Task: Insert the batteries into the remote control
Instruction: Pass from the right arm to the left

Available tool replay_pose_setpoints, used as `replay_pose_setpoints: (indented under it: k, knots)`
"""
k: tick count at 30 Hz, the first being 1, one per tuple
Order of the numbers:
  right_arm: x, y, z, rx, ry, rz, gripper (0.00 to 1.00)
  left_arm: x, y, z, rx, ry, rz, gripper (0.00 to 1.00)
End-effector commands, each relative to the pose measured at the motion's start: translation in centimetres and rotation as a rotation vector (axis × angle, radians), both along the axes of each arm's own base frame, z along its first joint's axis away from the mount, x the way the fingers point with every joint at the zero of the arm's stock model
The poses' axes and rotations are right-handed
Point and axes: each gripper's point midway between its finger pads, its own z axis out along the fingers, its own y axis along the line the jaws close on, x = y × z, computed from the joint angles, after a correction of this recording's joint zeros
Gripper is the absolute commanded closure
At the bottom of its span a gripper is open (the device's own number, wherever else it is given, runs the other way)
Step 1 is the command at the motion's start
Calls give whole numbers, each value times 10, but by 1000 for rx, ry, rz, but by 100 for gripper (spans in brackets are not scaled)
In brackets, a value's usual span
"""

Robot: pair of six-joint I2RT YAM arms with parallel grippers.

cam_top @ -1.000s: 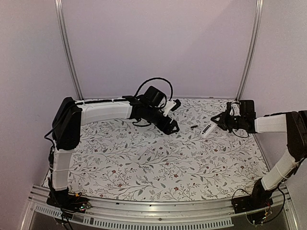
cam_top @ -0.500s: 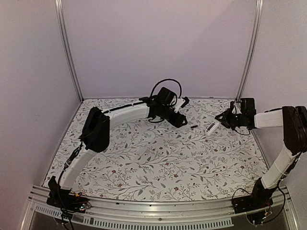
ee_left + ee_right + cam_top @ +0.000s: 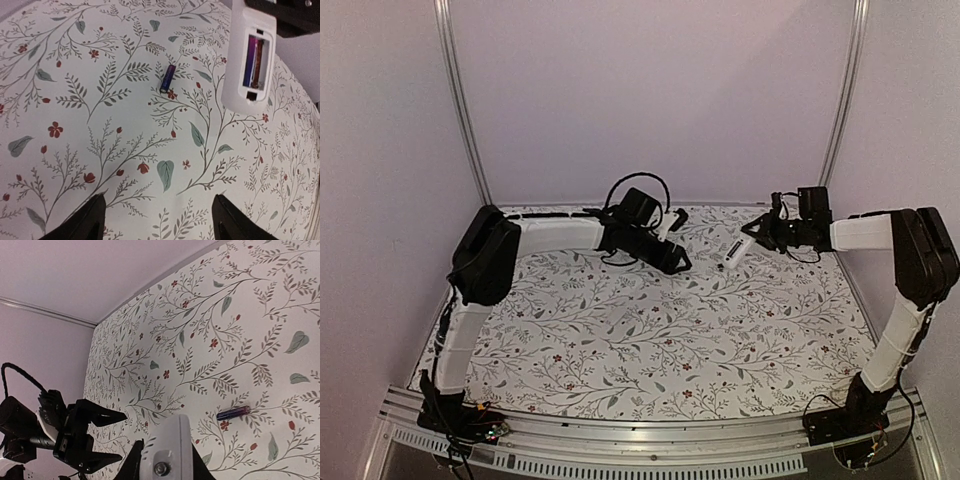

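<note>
The left claw (image 3: 159, 210) stands wide apart, empty, above the floral cloth (image 3: 75, 125). The right claw (image 3: 754, 234) is clamped on the white remote (image 3: 235, 75), holding it tilted near the table's far edge. The remote's compartment (image 3: 256, 64) lies uncovered, with one battery (image 3: 250, 57) seated inside. A second battery (image 3: 168, 78) lies loose on the cloth nearby.

Remote (image 3: 235, 75) — one battery (image 3: 250, 60) inside, other battery (image 3: 168, 78) loose
</note>
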Motion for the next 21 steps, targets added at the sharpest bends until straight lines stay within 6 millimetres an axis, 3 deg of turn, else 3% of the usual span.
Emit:
replay_pose_setpoints:
  k: [1, 7, 13, 21]
  knots:
    - [-27, 73, 12, 47, -33, 231, 99, 12, 30, 76, -207, -44, 79, 25]
    - [-60, 131, 25, 97, -76, 453, 98, -30, 40, 95, -320, 51, 33, 21]
    - [-78, 159, 33, 142, -119, 585, 97, -68, 33, 96, -437, 167, -71, 29]
    - [-96, 179, 51, 203, -173, 694, 96, -87, 25, 91, -508, 245, -131, 34]
